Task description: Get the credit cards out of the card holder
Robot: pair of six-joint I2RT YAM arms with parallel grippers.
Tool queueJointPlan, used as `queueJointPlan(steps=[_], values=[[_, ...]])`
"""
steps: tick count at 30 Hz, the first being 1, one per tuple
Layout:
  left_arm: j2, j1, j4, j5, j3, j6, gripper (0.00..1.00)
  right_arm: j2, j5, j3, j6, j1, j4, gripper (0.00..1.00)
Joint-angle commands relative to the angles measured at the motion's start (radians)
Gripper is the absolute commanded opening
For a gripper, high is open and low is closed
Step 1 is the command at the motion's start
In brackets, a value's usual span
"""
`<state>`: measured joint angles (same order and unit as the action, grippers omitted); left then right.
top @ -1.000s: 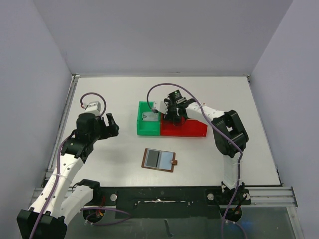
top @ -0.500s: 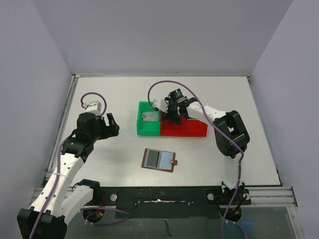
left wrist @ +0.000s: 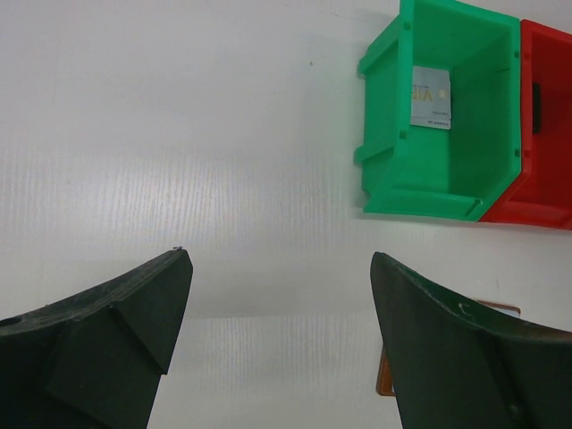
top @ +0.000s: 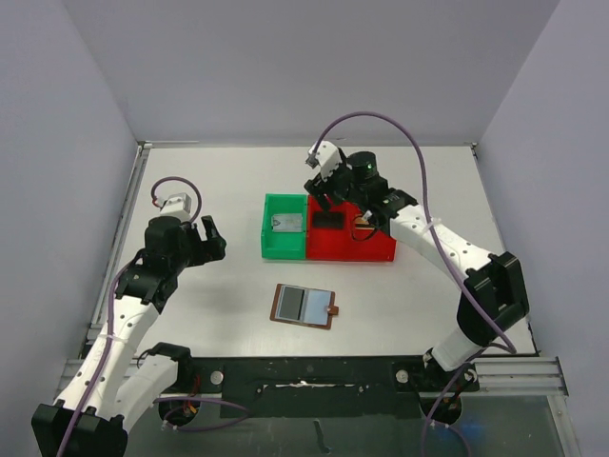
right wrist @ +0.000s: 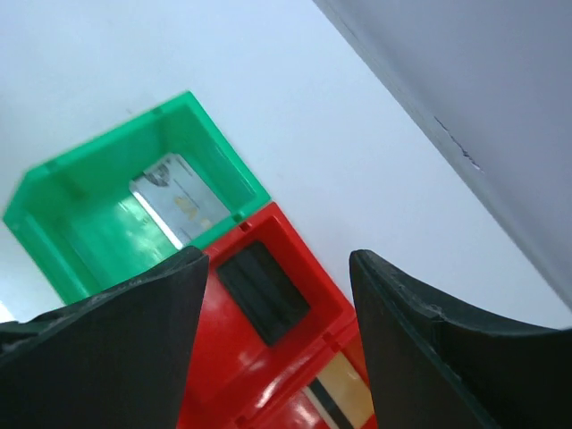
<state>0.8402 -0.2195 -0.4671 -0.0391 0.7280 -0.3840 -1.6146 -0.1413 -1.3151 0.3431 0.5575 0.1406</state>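
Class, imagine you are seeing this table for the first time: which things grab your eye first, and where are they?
The bright green bin and red bin, side by side at mid-table, stand out most; a silver-grey card lies in the green one and a black card in the red. The right tool hangs open above them, and the brown card holder lies open nearer the arms' bases.

Card holder [left wrist: 383, 380] mostly behind left hand [left wrist: 277, 266]

Bright, even light washes the white worktop [left wrist: 179, 107] almost featureless left of the green bin [left wrist: 384, 170], where shadows are soft. In both wrist views the near gripper fingers [right wrist: 107, 340] look blurred.
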Motion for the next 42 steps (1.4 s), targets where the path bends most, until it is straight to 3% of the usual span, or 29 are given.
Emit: queueJointPlan(steps=[1, 6, 9, 13, 20, 32, 36, 42], values=[[-0.019, 0.009, 0.052, -0.016, 0.008, 0.008, 0.81, 0.095, 0.022, 0.074, -0.299, 0.046, -0.156, 0.66], [-0.014, 0.008, 0.054, -0.012, 0.007, 0.009, 0.81, 0.159, 0.062, 0.094, -0.523, 0.071, -0.142, 0.70], [-0.010, 0.009, 0.055, -0.009, 0.007, 0.008, 0.81, 0.103, 0.020, 0.028, -0.675, 0.070, -0.034, 0.67], [-0.008, 0.009, 0.054, -0.013, 0.009, 0.008, 0.81, -0.028, 0.044, -0.106, -0.781, 0.091, 0.119, 0.55], [-0.011, 0.012, 0.052, -0.015, 0.008, 0.008, 0.81, -0.240, 0.254, -0.279, -0.890, 0.176, 0.239, 0.38], [-0.011, 0.018, 0.054, -0.010, 0.009, 0.010, 0.81, -0.521, 0.335, -0.534, -0.934, 0.218, 0.378, 0.28], [-0.009, 0.020, 0.054, -0.008, 0.008, 0.010, 0.81, -0.556, 0.379, -0.552, -0.963, 0.229, 0.379, 0.22], [-0.008, 0.022, 0.055, -0.004, 0.009, 0.010, 0.81, -0.607, 0.414, -0.591, -0.981, 0.265, 0.388, 0.21]])
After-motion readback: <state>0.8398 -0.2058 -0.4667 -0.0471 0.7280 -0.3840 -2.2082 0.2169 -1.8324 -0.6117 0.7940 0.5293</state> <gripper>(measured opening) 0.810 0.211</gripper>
